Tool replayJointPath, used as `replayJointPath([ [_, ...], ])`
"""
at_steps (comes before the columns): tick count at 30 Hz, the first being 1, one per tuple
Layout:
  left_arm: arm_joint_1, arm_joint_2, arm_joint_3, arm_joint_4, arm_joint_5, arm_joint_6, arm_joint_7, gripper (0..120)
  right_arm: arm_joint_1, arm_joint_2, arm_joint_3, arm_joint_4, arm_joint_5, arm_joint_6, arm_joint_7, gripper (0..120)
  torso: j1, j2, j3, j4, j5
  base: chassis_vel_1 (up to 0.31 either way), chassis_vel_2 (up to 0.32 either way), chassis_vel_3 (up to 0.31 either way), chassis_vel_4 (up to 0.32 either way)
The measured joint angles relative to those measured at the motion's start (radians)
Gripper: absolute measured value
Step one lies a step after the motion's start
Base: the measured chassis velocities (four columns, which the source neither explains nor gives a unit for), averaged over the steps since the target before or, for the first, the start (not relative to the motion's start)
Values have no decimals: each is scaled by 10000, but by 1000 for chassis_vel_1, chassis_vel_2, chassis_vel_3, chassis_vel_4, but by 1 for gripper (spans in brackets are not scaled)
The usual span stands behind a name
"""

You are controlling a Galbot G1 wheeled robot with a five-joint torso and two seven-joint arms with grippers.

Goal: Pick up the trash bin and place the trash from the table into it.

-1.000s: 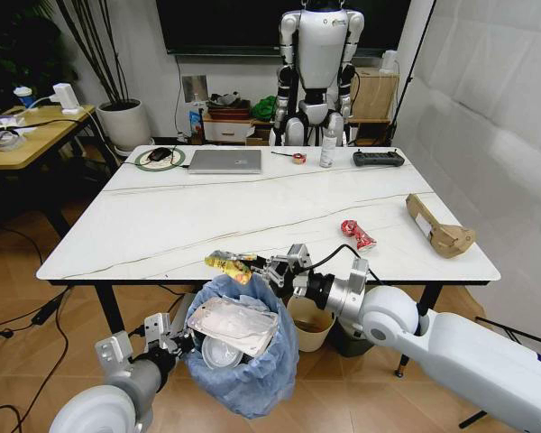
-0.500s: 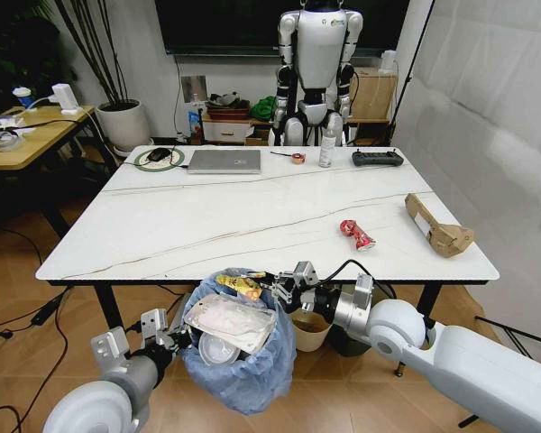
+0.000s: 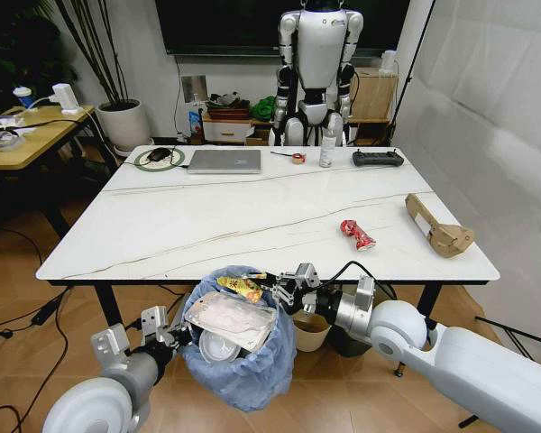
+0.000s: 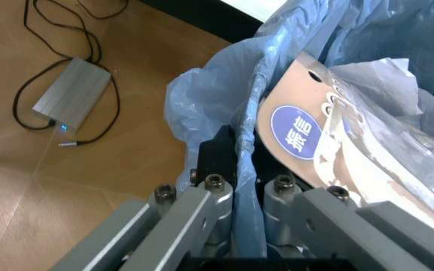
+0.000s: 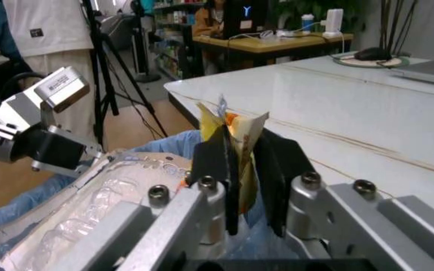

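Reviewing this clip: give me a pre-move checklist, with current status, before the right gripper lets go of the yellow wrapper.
1. Left gripper clamped on the trash bin rim: ok.
2. Yellow wrapper held in the right gripper: ok.
3. Wrapper over the bin opening, head view: ok, near its far rim.
4. Room in the bin: not ok; the clear plastic package spans the top.
5. Table cleared: not ok; red wrapper and brown paper bag remain.

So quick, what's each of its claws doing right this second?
Left gripper: shut on the rim of the trash bin, holding it below the table edge.
Right gripper: opening around a yellow wrapper over the bin.
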Motion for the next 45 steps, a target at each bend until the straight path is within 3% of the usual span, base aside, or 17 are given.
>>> replayJointPath([
  [10,18,37,-53,-5,-35,4,-3,0,-264,-121,201,-4,-109,116,-151,50,0,0,0,0,1,0,0,0,0],
  [13,21,37,-60,-5,-35,6,-7,0,-303,-162,256,15,-116,145,-167,52,0,0,0,0,0,0,0,0,0],
  [18,70,16,-134,50,-6,10,-26,0,-550,-213,805,127,-64,216,-152,71,0,0,0,0,0,0,0,0,0],
  [20,77,14,-139,50,-4,9,-27,0,-568,-213,858,129,-53,226,-146,71,0,0,0,0,0,0,0,0,0],
  [24,173,13,-221,50,37,13,-29,0,-1055,-242,1920,137,25,332,-12,93,0,0,0,0,0,0,0,0,0],
  [27,210,12,-257,84,72,13,-28,0,-1255,-239,2446,109,42,344,135,98,0,0,0,-2,0,0,0,0,0],
  [45,1113,-394,-1012,-199,769,-135,386,0,-1440,148,3885,-428,31,-226,2764,100,0,0,0,2,0,0,0,0,0],
])
